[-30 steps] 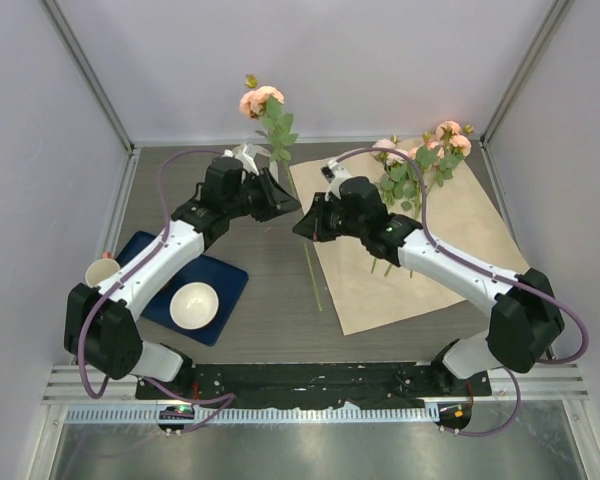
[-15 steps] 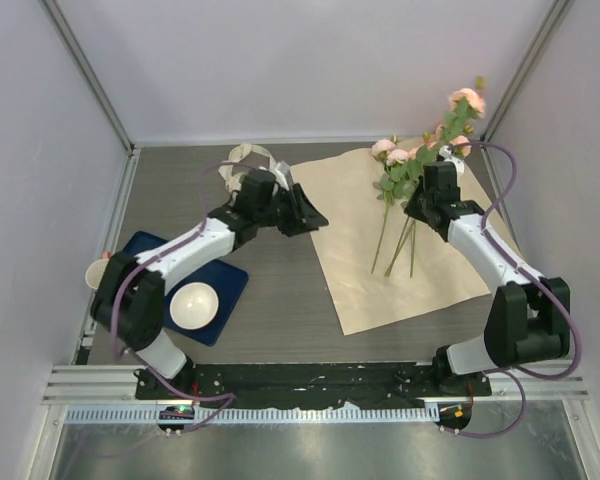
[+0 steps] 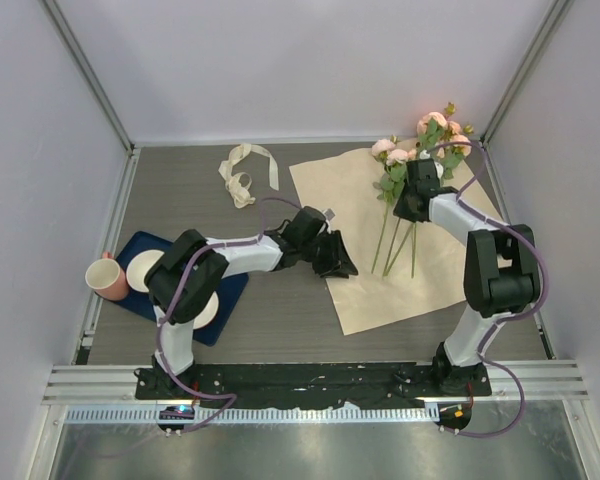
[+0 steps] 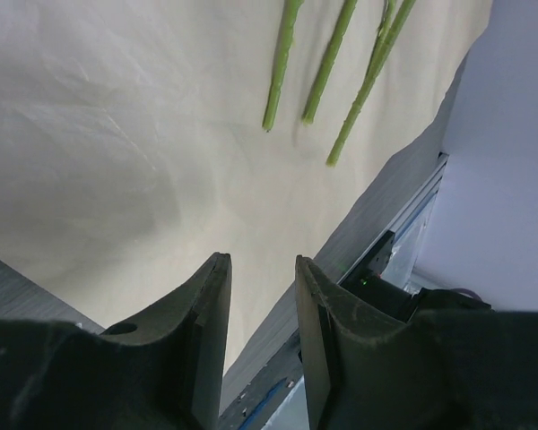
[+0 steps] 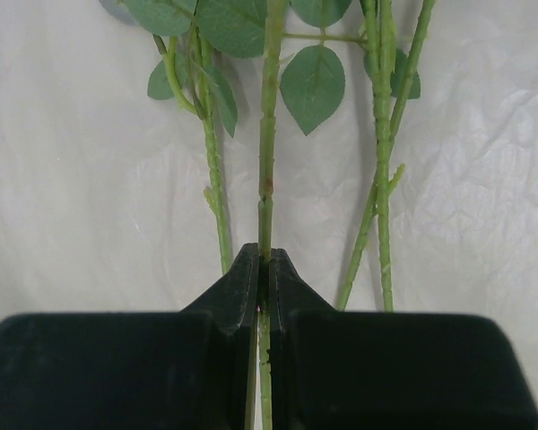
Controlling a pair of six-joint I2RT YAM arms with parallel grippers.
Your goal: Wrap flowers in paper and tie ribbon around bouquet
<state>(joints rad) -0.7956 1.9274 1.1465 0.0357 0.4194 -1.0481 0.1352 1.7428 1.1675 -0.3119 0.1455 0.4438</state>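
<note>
Now | flowers (image 3: 405, 165): stems lying on the cream paper (image 3: 430, 280), heads at its far right | right gripper (image 5: 264, 269): clamped on 1 green stem | left gripper (image 4: 262, 278): jaws apart, holding nothing, low over the paper's left edge | ribbon (image 3: 242, 170): curled on the table (image 3: 180, 200), left of the paper

bright even light, soft faint shadows on the paper (image 4: 117, 161), near foreground maybe slightly blurred

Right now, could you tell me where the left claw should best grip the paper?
Probably the paper at its bare left edge, coming in low from the table side with the left claw: it lies flat, and the flowers rest further right.
</note>
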